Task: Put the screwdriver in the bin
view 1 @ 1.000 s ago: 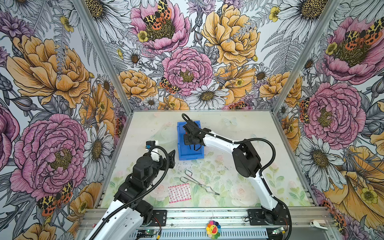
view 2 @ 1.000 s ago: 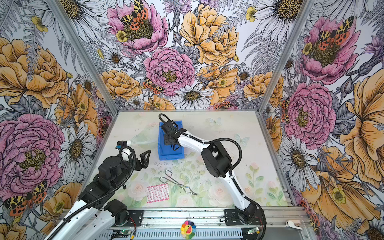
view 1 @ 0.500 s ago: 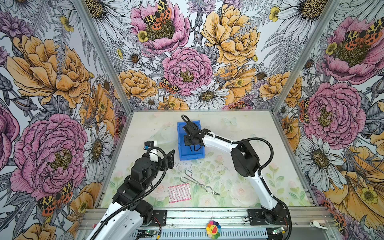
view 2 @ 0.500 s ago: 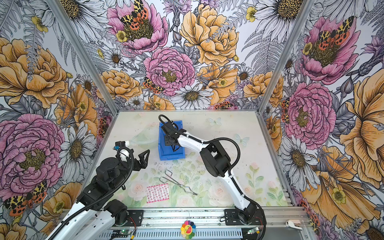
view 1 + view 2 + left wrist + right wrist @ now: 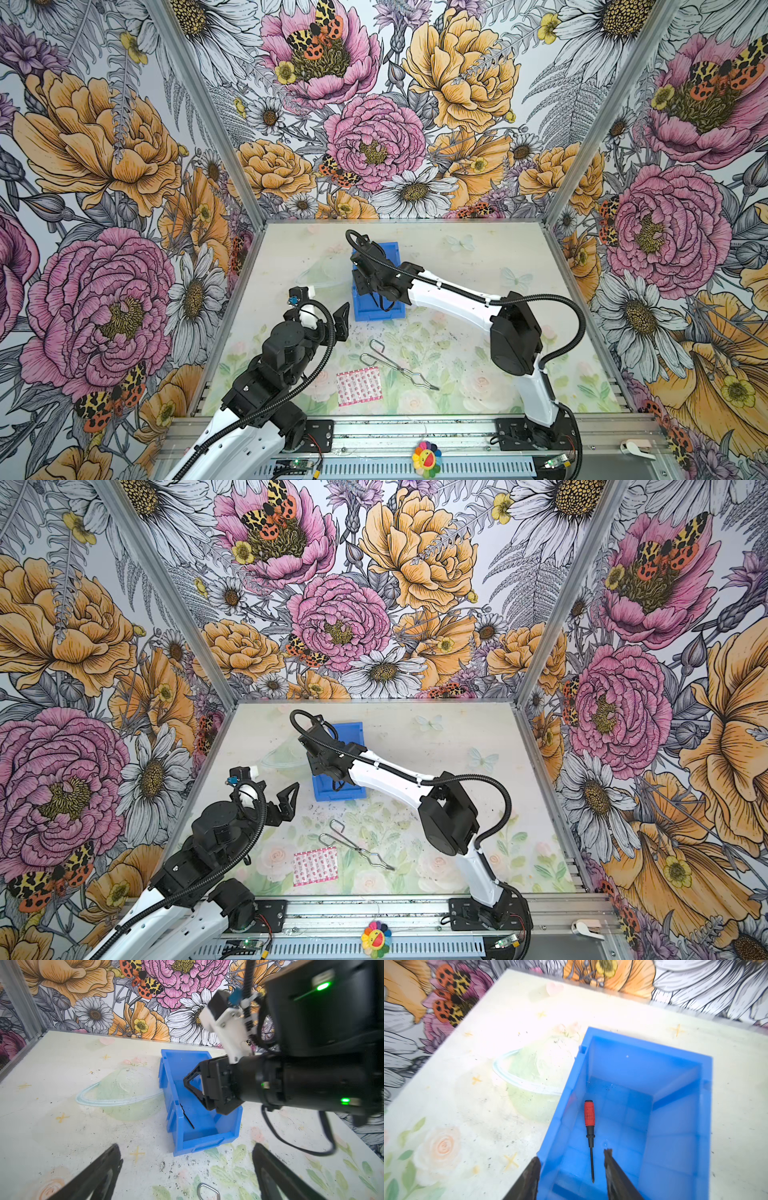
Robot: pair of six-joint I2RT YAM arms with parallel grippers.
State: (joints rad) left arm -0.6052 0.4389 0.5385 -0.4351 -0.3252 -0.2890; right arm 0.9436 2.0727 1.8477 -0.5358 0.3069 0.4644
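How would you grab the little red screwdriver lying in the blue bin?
Grab the screwdriver by its fat red handle, coming straight down through the open top of the bin. It lies flat on the floor, along the bin's length, so squeeze across the handle. The thin shaft would probably slip, and the walls block sideways reach. One long wall is close, so room there is tight.

This is a robot test cell in a lab: flower-printed walls (image 5: 374, 124) enclose the worktop (image 5: 478, 257), and two arms (image 5: 449, 297) are bolted to a metal rail (image 5: 415, 428) at its front edge.
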